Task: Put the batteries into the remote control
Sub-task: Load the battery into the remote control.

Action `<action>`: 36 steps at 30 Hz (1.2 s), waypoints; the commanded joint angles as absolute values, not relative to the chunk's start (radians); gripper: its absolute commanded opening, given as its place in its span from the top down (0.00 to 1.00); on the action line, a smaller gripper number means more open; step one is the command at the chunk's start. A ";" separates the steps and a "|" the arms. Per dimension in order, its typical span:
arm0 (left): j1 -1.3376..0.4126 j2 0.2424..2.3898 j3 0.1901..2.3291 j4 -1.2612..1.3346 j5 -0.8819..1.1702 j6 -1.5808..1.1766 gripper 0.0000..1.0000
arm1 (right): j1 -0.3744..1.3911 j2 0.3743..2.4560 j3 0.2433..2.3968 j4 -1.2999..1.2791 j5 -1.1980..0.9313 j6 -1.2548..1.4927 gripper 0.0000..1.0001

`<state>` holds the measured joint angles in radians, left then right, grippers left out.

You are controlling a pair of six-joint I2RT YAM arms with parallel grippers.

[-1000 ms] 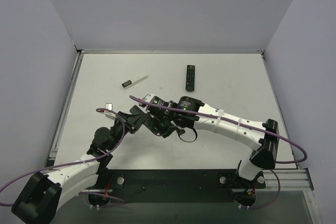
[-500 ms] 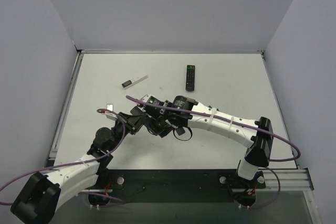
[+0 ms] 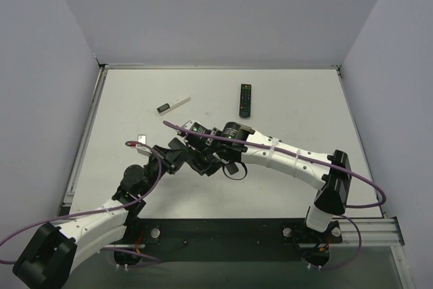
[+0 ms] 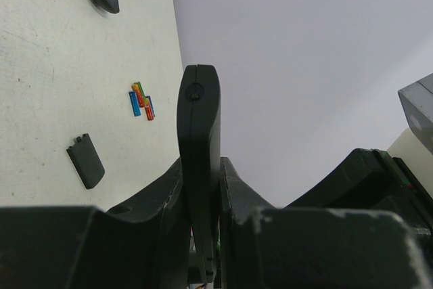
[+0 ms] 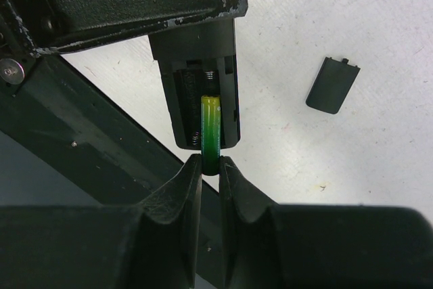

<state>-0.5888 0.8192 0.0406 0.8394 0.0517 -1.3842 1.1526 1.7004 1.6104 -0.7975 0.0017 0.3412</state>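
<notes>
My left gripper [image 4: 201, 167] is shut on the slim black remote control [image 4: 198, 120] and holds it edge-up above the table. In the right wrist view the remote [image 5: 193, 49] shows its open battery compartment. My right gripper [image 5: 210, 167] is shut on a green battery [image 5: 211, 130], whose far end lies inside the compartment's right slot. The other batteries [image 4: 141, 100] lie in a small coloured cluster on the table. The black back cover [image 5: 332, 85] lies flat nearby. In the top view the two grippers, left [image 3: 180, 158] and right [image 3: 203, 156], meet at the table's near middle.
A longer black remote with coloured buttons [image 3: 245, 99] lies at the far middle. A thin white stick with a dark end [image 3: 173, 105] lies far left. A small pale part [image 3: 141, 138] sits on the left arm's wrist. White walls enclose the table.
My right arm has moved a little left, closer to my left gripper and the remote it holds. The left arm has hardly moved.
</notes>
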 commanded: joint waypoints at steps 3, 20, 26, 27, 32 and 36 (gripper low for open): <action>-0.601 0.801 0.009 0.847 0.040 -1.378 1.00 | 1.147 1.723 1.655 -0.848 0.021 0.351 1.00; -0.620 0.753 0.054 0.672 0.008 -1.355 1.00 | 1.134 1.758 1.647 -0.853 0.018 0.368 1.00; -0.627 0.744 0.057 0.654 0.008 -1.358 1.00 | 1.137 1.775 1.646 -0.851 0.009 0.373 1.00; -0.627 0.744 0.057 0.653 0.008 -1.359 1.00 | 1.135 1.776 1.644 -0.851 0.009 0.373 1.00; -0.634 0.739 0.055 0.650 -0.020 -1.377 1.00 | 1.141 1.779 1.632 -0.836 0.011 0.373 1.00; -0.635 0.736 0.051 0.649 -0.025 -1.399 1.00 | 1.146 1.776 1.615 -0.822 0.011 0.373 1.00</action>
